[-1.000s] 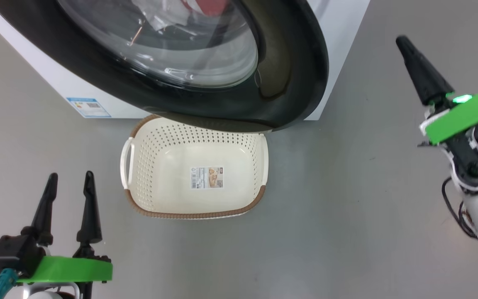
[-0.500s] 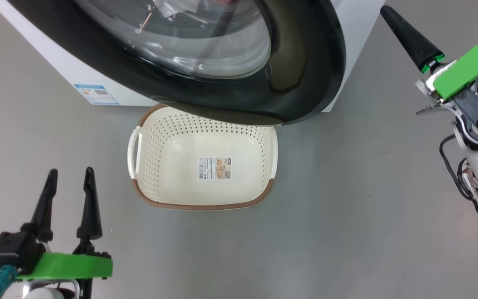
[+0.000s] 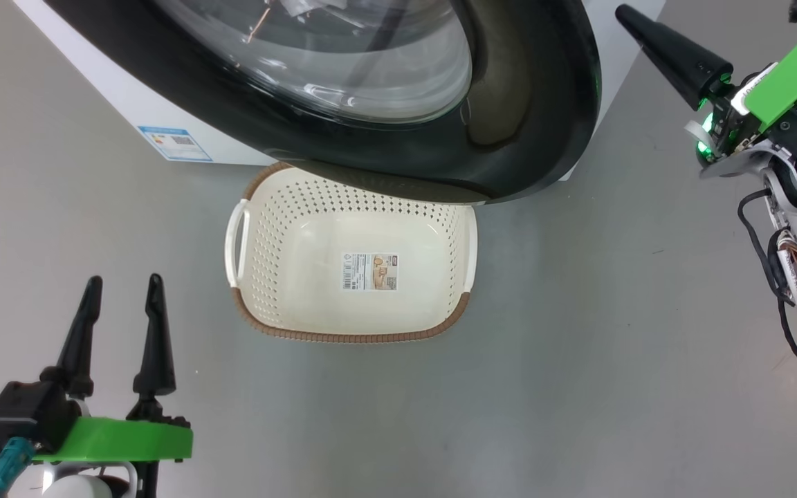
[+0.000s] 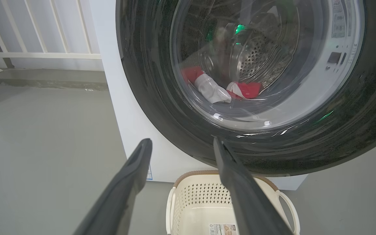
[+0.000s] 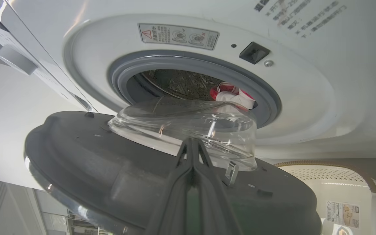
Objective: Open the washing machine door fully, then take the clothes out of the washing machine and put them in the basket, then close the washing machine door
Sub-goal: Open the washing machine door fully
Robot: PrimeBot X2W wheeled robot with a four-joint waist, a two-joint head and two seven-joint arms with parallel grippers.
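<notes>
The washing machine door (image 3: 523, 138) stands partly open, its black rim hanging over the far end of the basket (image 3: 288, 304). My right gripper (image 3: 623, 14) is shut with nothing in it, just right of the door's free edge. In the right wrist view that gripper (image 5: 191, 141) points at the door's grey inner side (image 5: 93, 169), right below the glass bowl (image 5: 188, 117). Red and white clothes (image 5: 230, 94) lie in the drum behind the gasket (image 5: 122, 71). My left gripper (image 3: 124, 283) stands open, left of the basket. The clothes (image 4: 214, 89) show through the glass.
The white washing machine (image 3: 122, 111) fills the upper left, with a blue label (image 3: 176, 143) low on its front. Bare grey floor (image 3: 578, 332) surrounds the basket. A white railing (image 4: 38, 42) and a low step run behind the machine's left side.
The head camera has shifted, sliding the scene right. Against the basket, my right gripper has moved up and left toward the door's free edge. The left gripper stays open and still.
</notes>
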